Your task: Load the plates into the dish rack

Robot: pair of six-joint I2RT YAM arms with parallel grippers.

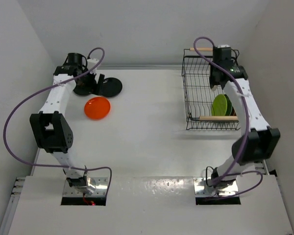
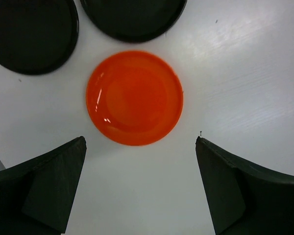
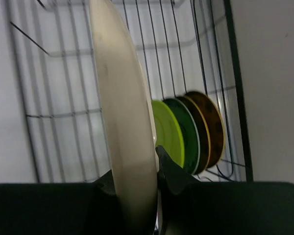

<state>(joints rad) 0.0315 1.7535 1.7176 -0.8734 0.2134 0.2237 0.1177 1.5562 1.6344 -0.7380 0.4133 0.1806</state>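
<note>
- Dish rack point(image 1: 196, 73), far right of the table point(image 1: 147, 147): upright plates stand in a row at its near end.
- Right wrist view shows four of them: lime green plate point(image 3: 169, 132), dark green plate point(image 3: 187, 129), two brown-gold plates point(image 3: 211, 127).
- Right gripper point(image 3: 136, 183) pinches the cream plate point(image 3: 125, 112) on edge over the rack, apart from the row; seated or not, cannot tell.
- Top view hides the cream plate behind the arm.
- Left gripper point(image 2: 140, 147): jaws spread wide above the orange-red plate point(image 2: 134, 98), which lies flat on the table. Two black plates point(image 2: 32, 34) lie just beyond it.
</note>
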